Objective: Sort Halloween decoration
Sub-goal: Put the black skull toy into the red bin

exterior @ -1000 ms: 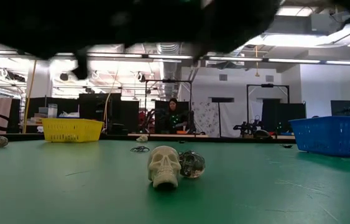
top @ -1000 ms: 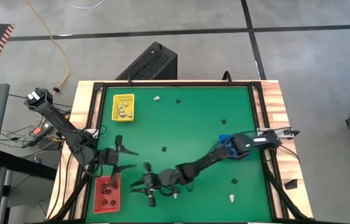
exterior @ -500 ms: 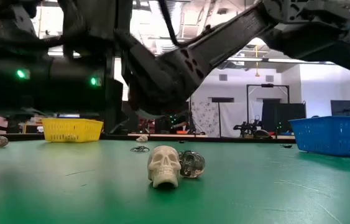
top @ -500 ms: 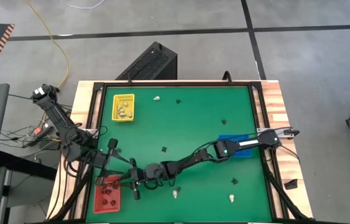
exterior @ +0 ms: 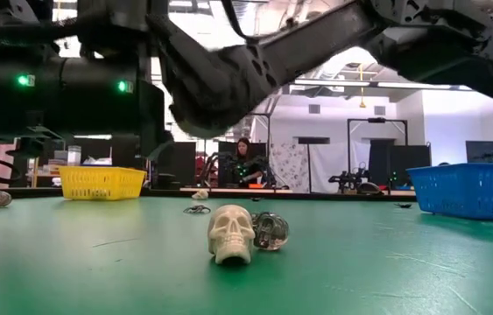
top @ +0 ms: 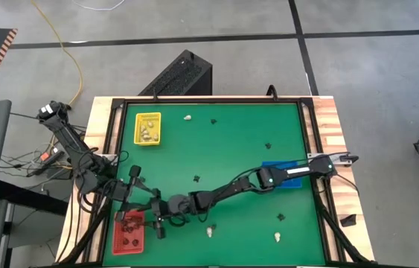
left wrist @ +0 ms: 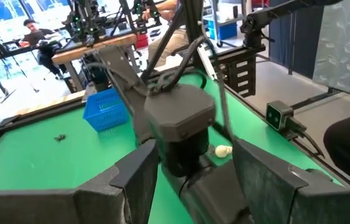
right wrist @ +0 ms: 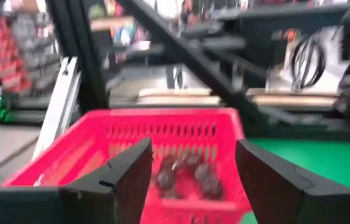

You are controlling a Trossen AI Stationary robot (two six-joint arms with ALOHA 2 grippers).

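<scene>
The red tray sits at the near left corner of the green tabletop and holds several dark trinkets. The yellow tray, at the far left, holds pale trinkets. The blue tray lies at the right, partly under the right arm; what it holds cannot be told.

The right pincer reaches across to the red tray's edge, its fingers spread wide and empty. The left pincer hangs just beside it, jaws apart, holding nothing.

The high view shows loose trinkets scattered over the tabletop: a cream skull near the front edge, another pale one to its right, and small black ones farther back. Only the low view shows the skull upright, facing that camera, with a glassy grey skull touching its side. The right wrist view and the high view both look into the red tray.
</scene>
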